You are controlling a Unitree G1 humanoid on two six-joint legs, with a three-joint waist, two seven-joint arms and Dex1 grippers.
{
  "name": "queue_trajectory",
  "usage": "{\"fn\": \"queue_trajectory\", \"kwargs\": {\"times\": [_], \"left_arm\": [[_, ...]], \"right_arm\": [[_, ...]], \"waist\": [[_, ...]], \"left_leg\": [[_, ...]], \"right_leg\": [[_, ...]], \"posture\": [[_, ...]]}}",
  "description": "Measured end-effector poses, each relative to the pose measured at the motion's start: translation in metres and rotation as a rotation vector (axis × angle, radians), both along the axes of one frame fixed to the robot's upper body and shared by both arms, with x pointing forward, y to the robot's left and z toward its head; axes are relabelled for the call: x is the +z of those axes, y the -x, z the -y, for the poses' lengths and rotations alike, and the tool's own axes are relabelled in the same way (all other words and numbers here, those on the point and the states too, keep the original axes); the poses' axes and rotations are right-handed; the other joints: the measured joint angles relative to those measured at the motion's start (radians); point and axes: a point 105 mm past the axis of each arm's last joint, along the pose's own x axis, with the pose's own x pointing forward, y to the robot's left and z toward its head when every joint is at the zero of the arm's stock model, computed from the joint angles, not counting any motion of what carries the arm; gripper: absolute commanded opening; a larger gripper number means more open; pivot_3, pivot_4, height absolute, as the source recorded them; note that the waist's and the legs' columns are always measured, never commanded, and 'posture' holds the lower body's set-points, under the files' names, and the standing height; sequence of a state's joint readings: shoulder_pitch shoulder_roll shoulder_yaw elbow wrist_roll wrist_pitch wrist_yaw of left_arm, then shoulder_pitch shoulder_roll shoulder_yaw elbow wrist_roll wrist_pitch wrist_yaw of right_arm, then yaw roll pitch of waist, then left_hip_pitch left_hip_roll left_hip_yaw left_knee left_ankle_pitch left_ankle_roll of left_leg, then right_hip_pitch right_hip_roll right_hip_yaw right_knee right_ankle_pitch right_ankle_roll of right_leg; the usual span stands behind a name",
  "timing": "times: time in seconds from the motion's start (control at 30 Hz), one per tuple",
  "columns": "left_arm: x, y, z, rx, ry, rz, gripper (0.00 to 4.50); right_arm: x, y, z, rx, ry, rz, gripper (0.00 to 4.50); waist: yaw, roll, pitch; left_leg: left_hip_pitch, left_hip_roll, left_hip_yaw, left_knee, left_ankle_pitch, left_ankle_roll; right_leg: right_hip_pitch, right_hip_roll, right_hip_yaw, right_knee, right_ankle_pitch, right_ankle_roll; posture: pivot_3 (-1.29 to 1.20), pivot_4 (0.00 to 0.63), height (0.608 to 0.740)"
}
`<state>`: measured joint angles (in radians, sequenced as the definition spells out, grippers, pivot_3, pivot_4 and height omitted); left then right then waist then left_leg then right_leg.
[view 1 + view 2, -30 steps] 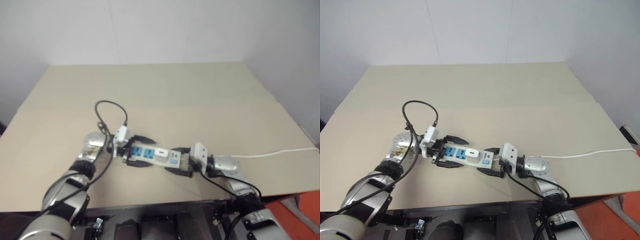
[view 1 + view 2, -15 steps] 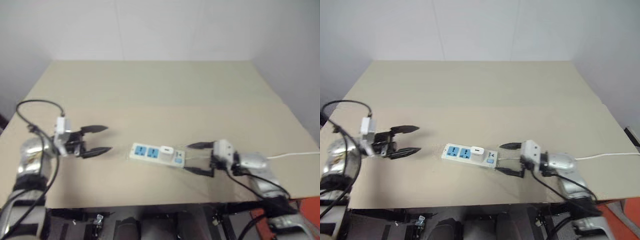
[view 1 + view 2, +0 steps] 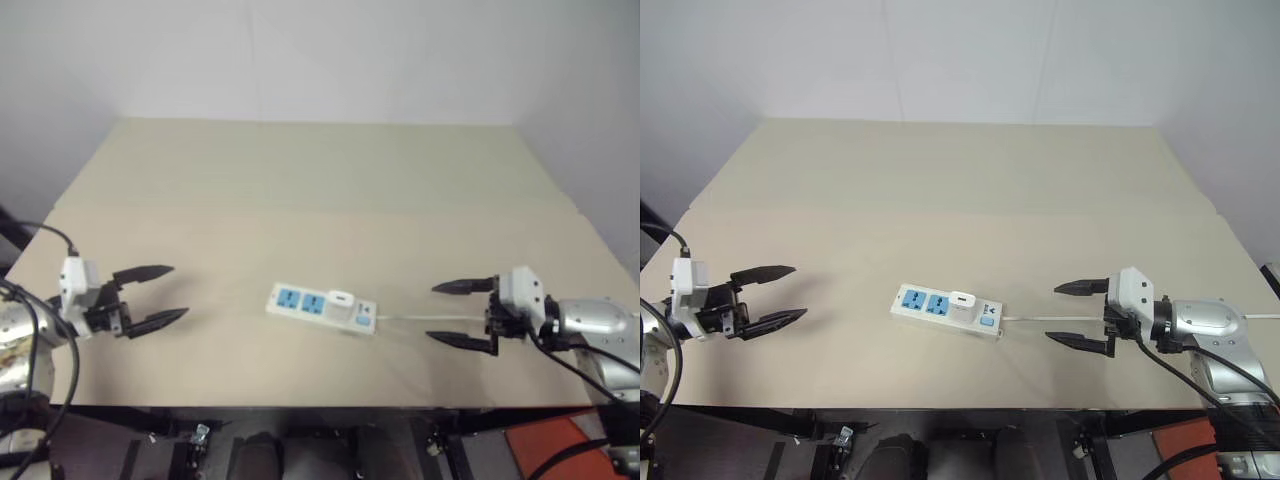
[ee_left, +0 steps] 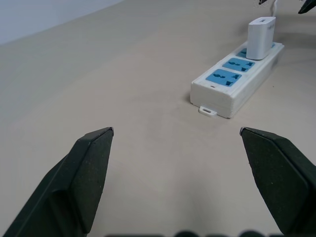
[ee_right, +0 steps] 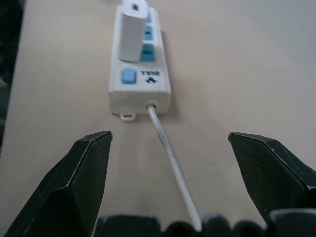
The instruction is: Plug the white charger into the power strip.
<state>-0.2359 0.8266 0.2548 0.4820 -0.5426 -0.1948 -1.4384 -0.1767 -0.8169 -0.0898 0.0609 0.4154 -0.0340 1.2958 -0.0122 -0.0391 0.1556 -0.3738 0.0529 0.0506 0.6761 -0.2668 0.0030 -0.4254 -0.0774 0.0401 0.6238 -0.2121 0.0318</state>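
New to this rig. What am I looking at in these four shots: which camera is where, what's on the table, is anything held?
It is a humanoid robot with two arms, each ending in a two-finger black gripper. Two pictures come from a stereo camera on its head, looking down over the tan table. The other two come from wrist cameras, each looking out between that gripper's own fingers.

On the table lies the power strip, a white bar with blue sockets. The white charger stands upright in the socket nearest the switch end, where the thin cord leaves toward the right gripper.

The left gripper and right gripper sit on either side of the strip, apart from it, jaws open. Nothing is held.
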Motion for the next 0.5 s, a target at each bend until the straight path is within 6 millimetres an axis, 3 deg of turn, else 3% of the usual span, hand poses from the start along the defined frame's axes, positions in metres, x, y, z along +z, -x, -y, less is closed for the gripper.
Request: {"fn": "queue_trajectory", "kwargs": {"times": [0.3,0.5], "left_arm": [[-0.007,-0.007,0.004,0.053,-0.021,0.009,4.50],[-0.001,0.000,0.017,-0.018,0.028,0.019,4.50]], "right_arm": [[-0.004,0.008,-0.005,-0.010,-0.003,0.000,4.44],[-0.006,0.008,-0.004,-0.036,-0.007,-0.005,4.44]], "waist": [[-0.001,0.000,0.000],[-0.001,-0.001,0.000]], "left_leg": [[0.000,0.000,0.000,0.000,0.000,0.000],[0.000,0.000,0.000,0.000,0.000,0.000]], "right_leg": [[0.000,0.000,0.000,0.000,0.000,0.001],[0.000,0.000,0.000,0.000,0.000,0.001]], "posture": [[0.00,0.150,0.740],[0.00,0.150,0.740]]}}
